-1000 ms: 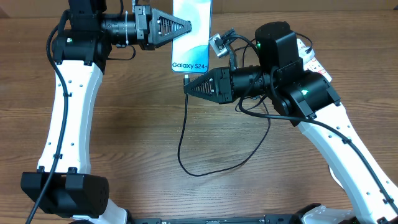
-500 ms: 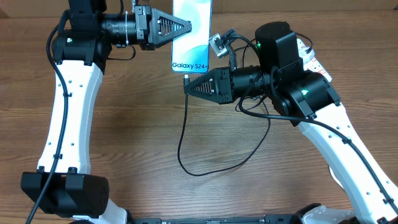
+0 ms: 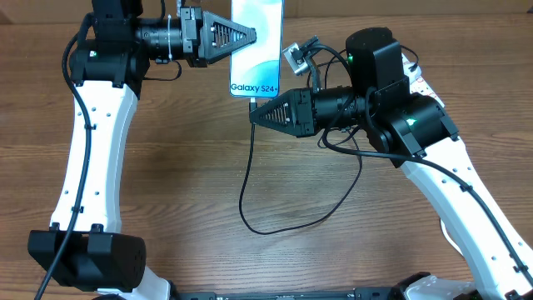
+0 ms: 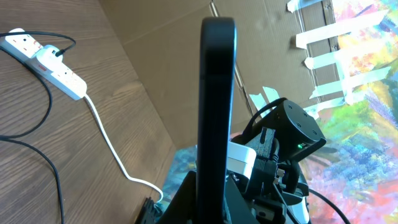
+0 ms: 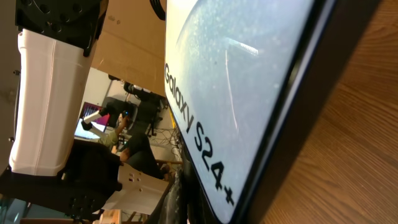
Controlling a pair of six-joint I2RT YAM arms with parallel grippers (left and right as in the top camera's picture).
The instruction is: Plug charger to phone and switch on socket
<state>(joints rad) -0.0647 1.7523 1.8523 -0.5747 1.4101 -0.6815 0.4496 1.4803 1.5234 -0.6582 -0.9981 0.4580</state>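
1. The left gripper (image 3: 248, 35) is clamped on the phone (image 3: 260, 50), holding it up off the table (image 3: 183, 183) at the far edge, screen to the overhead camera and the "Galaxy S24+" end towards the other arm.
2. The right gripper (image 3: 255, 115) sits just beside that short edge. Its jaws are closed, apparently on the charger (image 3: 244, 187) right behind the connector tip, while the rest of the black cable loops loosely across the table.
3. The step in hand is judged to be the plugging-in. The tip meets the phone's edge, but whether it is seated in the port cannot be told from any view.
4. The socket (image 4: 61, 67) lies well apart on the table, behind the right arm, with something dark plugged into it.
5. Next, the right arm likely needs a straight push along the phone's length, held against the left arm's grip. It would then let go and reach back to press the red switch (image 4: 43, 58).
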